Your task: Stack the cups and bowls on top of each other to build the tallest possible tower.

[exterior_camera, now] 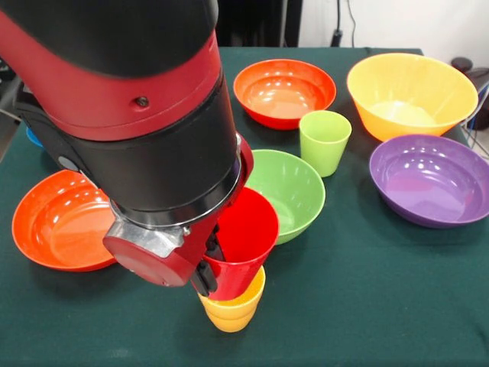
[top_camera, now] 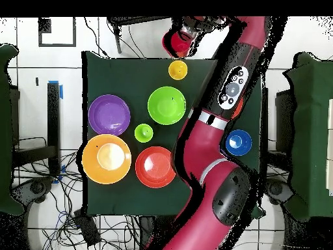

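The gripper (exterior_camera: 208, 269), low and left of centre in the front view, is clamped on the rim of the red cup (exterior_camera: 243, 241), which hangs partly over the yellow cup (exterior_camera: 232, 307) at lower centre. The red cup's mouth faces up and toward the right, its long axis leaning off vertical. Lowered at this tilt, it could catch the yellow rim, tip that cup, or seat crookedly.

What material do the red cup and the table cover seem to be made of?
The tapered red cup looks like glossy hard plastic: smooth walls, bright highlights on its rim. The dark green table cover looks like matte cloth: no shine and soft folds, though the weave is not visible.
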{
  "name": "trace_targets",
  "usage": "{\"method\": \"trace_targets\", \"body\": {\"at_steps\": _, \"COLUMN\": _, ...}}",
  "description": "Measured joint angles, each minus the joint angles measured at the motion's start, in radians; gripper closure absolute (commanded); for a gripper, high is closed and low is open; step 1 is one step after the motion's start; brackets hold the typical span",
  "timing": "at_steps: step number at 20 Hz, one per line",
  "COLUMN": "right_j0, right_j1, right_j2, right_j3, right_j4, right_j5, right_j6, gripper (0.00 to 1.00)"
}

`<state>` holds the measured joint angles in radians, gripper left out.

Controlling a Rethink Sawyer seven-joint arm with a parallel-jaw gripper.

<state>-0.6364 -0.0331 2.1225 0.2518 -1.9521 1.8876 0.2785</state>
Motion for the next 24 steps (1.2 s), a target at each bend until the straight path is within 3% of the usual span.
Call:
{"method": "trace_targets", "body": {"at_steps": 11, "right_j0": -0.001, "right_j1": 0.0, "right_j2": 0.0, "right_j3": 0.0, "right_j4": -0.01, "right_j5": 0.064, "right_j6": 0.0, "gripper": 1.0}}
{"method": "trace_targets", "body": {"at_steps": 24, "right_j0": -0.001, "right_j1": 0.003, "right_j2": 0.014, "right_j3": -0.001, "right_j4": -0.023, "right_j5": 0.065, "right_j6": 0.0, "gripper": 1.0}}
